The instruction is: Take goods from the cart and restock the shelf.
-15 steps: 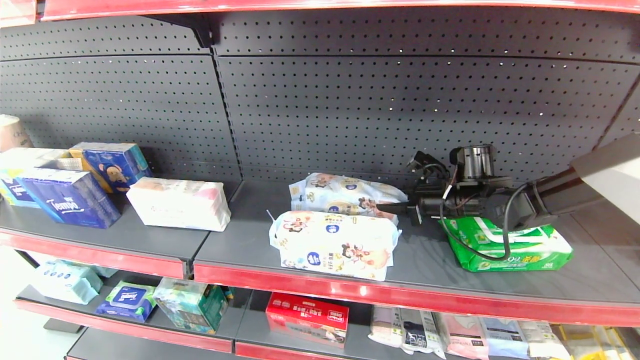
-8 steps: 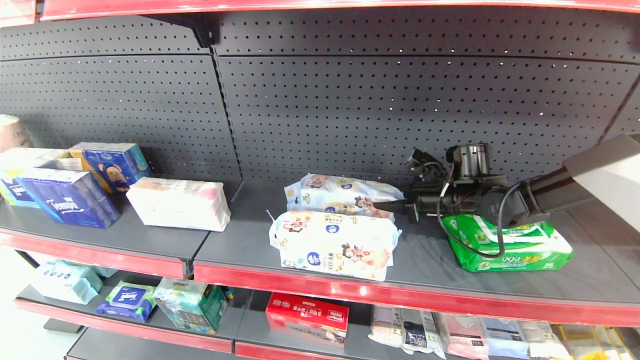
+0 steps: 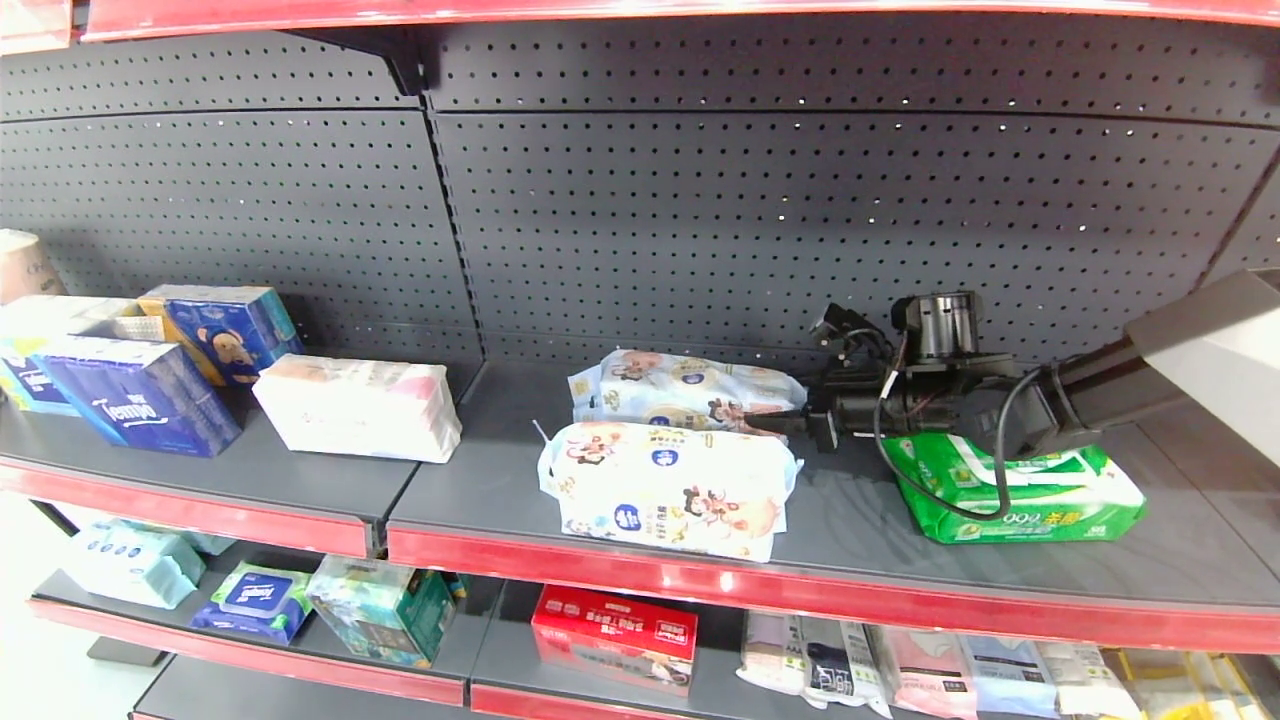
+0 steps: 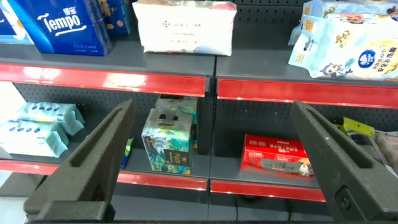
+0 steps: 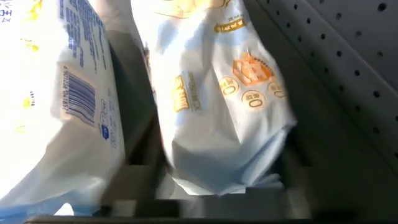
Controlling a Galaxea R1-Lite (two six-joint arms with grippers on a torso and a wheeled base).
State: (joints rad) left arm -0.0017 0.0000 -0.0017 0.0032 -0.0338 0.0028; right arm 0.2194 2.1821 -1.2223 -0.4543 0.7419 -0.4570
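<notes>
While on shelf (image 3: 880, 515), pack (image 3: 680, 385) seemingly touches end effector (image 3: 775, 420).

You are in a shop aisle: tiered metal shelves (image 3: 860, 510) with red front strips (image 3: 900, 605), a perforated back panel (image 3: 750, 220), and packaged tissues (image 3: 135, 395) and wipes (image 3: 1010, 495) stocked on the tiers.

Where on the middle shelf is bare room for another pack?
Bare: shelf between white tissue pack and front wipes pack, and between that pack and green pack. Crowded: blue boxes far left; right gripper at rear wipes pack.
</notes>
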